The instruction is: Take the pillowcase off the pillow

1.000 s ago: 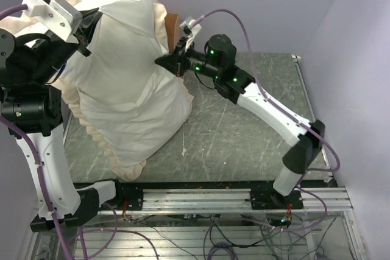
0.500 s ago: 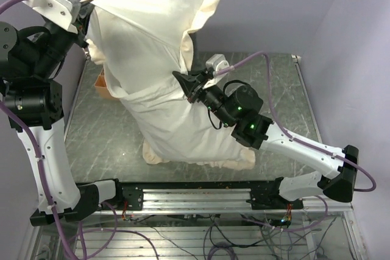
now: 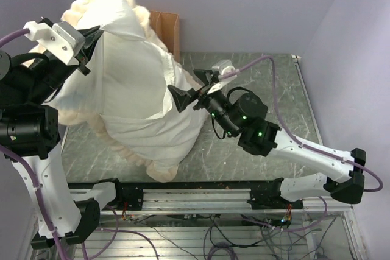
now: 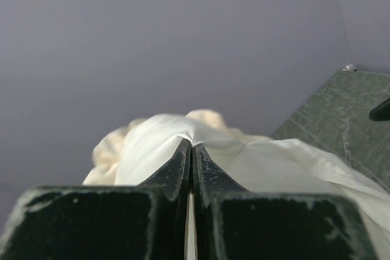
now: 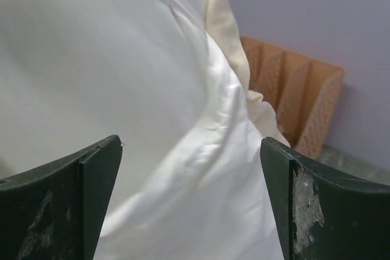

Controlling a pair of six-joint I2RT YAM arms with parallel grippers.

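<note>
The left gripper [image 4: 192, 150], jaws pinching white cloth inward of the frill, should hold high. The right gripper [image 3: 190, 91], jaws spread, should probably seize the frilled pillowcase [image 3: 159, 168] and pull nearward.

Pillow sits inside the pillowcase [image 3: 131, 83]. It's white on white, so can't tell if any pillow cloth shows at the overlap seam across the middle. Left fingers [image 4: 177, 168] are pressed together on a sliver of that cloth. Pinch depth is hidden, and their bases are cut off by the bottom edge of the left wrist view. Right fingers [image 5: 91, 199]: only the inner tips are in frame. Can't tell if they touch the cloth between them. Cardboard box [image 3: 169, 28] is partly hidden behind the frill, inside partly visible. Bench [image 3: 262, 71]: left part is covered by cloth and the left arm.
</note>
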